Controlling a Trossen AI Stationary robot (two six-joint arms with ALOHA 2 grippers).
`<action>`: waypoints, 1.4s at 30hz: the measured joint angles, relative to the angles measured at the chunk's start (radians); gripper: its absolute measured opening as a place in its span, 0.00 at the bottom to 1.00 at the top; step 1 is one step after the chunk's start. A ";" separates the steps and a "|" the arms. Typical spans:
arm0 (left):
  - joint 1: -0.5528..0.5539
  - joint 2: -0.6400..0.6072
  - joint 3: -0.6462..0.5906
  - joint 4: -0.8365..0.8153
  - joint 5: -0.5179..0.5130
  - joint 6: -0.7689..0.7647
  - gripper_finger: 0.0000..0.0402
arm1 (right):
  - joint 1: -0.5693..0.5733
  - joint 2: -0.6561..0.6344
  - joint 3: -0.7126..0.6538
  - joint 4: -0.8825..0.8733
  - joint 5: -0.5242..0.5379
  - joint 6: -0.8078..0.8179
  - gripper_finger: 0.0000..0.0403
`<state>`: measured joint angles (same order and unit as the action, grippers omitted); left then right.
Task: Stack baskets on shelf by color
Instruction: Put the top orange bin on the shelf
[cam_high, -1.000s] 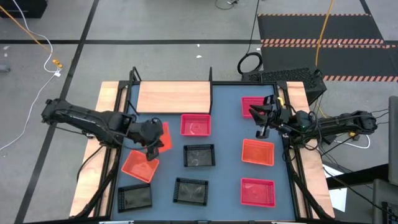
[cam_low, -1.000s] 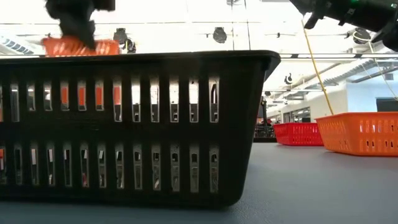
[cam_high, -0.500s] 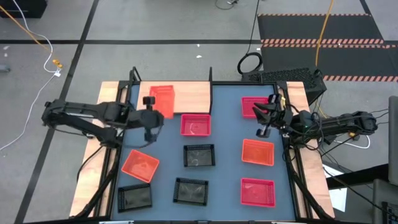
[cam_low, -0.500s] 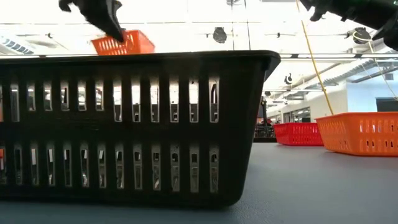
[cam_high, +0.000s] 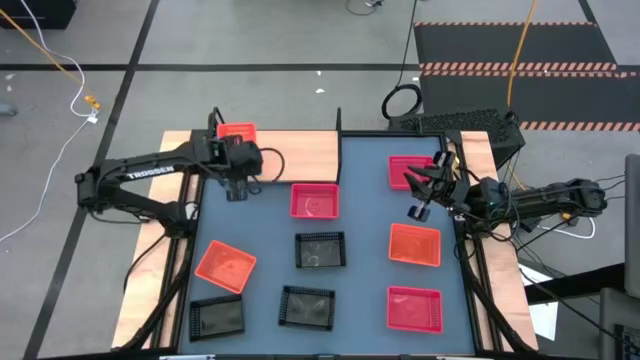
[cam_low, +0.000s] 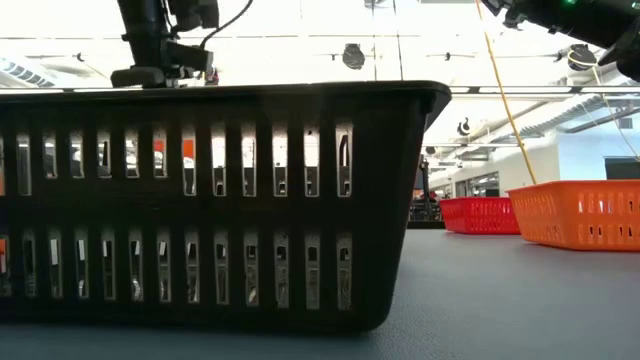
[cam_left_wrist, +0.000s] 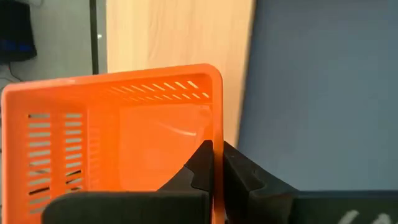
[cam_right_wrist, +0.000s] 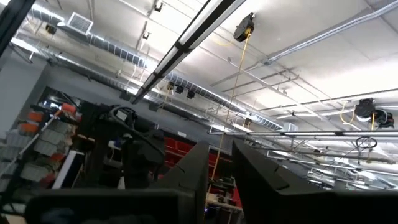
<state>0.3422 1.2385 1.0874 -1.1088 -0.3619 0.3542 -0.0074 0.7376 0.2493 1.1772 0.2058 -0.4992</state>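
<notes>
Orange plastic fills the left wrist view: the left gripper is clenched on the rim of an orange basket, holding it above the far-left corner of the pale wooden shelf. From above, the left arm stretches across the table's left edge toward that corner. Whether the basket touches the board or hangs just over it cannot be told.

On the blue-grey table the other baskets lie apart from one another. A pink basket sits just in front of the shelf, with a black basket behind it toward the near edge and a second black basket closer still. A third black basket lies at the near-left corner, beside a tilted orange basket. On the right side stand a far pink basket, an orange one in the middle and a near pink one.

The right gripper hovers over the far pink basket with its fingers slightly apart and nothing between them; its camera tilts up at the ceiling.
</notes>
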 joint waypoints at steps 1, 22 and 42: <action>0.018 0.000 0.000 0.006 0.015 0.026 0.04 | 0.000 0.000 0.000 -0.001 0.000 -0.011 0.16; 0.215 -0.008 -0.294 0.205 0.131 0.195 0.07 | -0.059 0.001 0.000 -0.008 0.000 -0.007 0.16; 0.220 -0.057 -0.295 0.298 0.115 0.207 0.20 | -0.072 0.001 0.000 -0.057 0.000 0.081 0.16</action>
<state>0.5625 1.1812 0.7925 -0.8108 -0.2469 0.5615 -0.0792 0.7383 0.2493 1.1201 0.2058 -0.4177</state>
